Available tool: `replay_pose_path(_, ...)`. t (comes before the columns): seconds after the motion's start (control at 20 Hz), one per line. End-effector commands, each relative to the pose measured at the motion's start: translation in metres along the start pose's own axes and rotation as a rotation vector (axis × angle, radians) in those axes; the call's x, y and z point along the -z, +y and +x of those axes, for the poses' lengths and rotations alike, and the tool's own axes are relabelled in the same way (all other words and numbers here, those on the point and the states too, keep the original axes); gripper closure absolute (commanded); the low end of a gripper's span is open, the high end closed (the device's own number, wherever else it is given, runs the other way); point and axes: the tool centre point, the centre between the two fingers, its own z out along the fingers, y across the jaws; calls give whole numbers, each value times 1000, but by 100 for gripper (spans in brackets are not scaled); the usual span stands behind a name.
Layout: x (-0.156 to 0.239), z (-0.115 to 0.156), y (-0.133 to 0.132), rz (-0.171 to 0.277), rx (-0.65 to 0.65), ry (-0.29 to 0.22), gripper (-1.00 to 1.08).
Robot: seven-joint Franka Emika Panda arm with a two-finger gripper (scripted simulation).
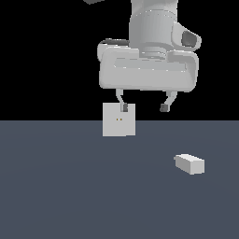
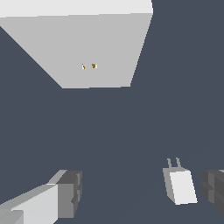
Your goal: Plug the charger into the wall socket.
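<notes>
"Can you read any words or numbers here?"

"No. The wall socket is plain, with just two tiny yellow dots in the middle and no letters."

"What about the little charger?"

"It is bare too. No name, no label, no sign."

"And the big gray robot part?"

"Nothing is written there either."

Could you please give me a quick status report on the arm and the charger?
Pincer open, empty, raised above the floor. Charger lying loose on the floor, prongs visible in the wrist view, unplugged. Wall socket upright, face unobstructed.
</notes>
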Motion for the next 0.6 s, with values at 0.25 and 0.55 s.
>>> replay_pose_path(0.25, -17, -21, 29, 3, 31, 66, -92)
replay_pose_path(0.55, -30, -33, 49, 9, 52, 111, -92)
